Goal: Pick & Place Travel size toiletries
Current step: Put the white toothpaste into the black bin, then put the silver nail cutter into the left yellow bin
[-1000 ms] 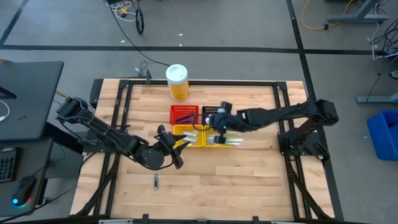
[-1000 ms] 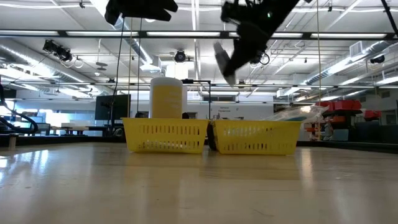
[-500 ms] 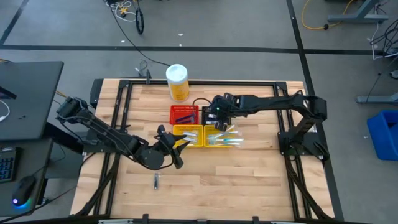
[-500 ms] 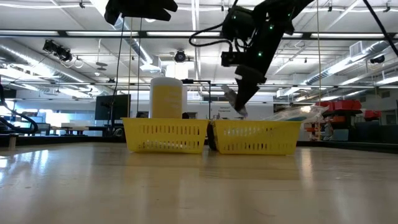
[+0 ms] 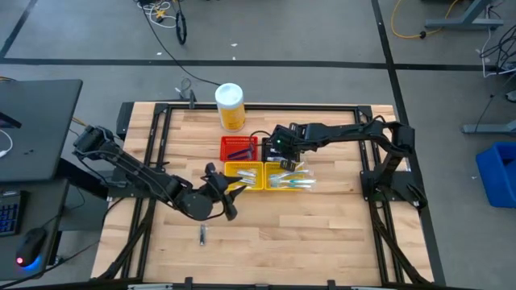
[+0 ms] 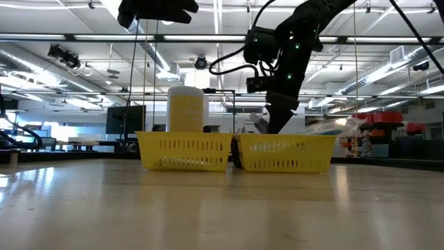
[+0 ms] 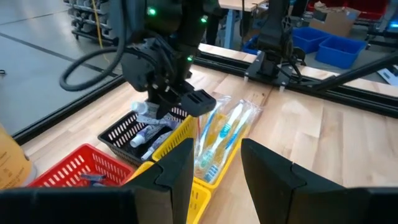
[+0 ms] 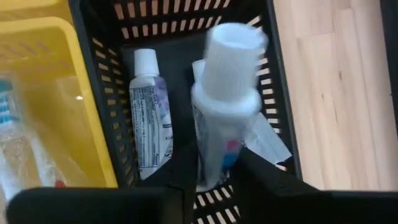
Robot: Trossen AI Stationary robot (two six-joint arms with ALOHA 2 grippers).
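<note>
My right gripper (image 5: 279,151) points down into the black mesh basket (image 8: 283,124) and is shut on a small white tube (image 8: 225,93) with red and blue marks. A second white tube (image 8: 147,118) lies flat on the basket's floor. Packed toothbrushes (image 7: 219,133) lie in the right yellow basket (image 5: 292,179). Blue-handled items (image 5: 239,151) lie in the red basket. My left gripper (image 7: 214,168) is open and empty, above the table just near-left of the left yellow basket (image 5: 244,173). My right gripper pinches the tube's lower end (image 8: 216,160) between its two fingers, coming from above and pointing down. The tube is held tilted just above the black basket, its white cap (image 8: 233,53) toward the wrist.
A tall yellow canister (image 5: 230,105) with a white lid stands at the far edge, behind the red basket. One small item (image 5: 202,234) lies alone on the wood near the front. The four baskets stand close together at the table's middle.
My right gripper has shifted a little toward the far edge, still over the black basket. It has come down toward that basket with the tube and turned its fingers downward.
</note>
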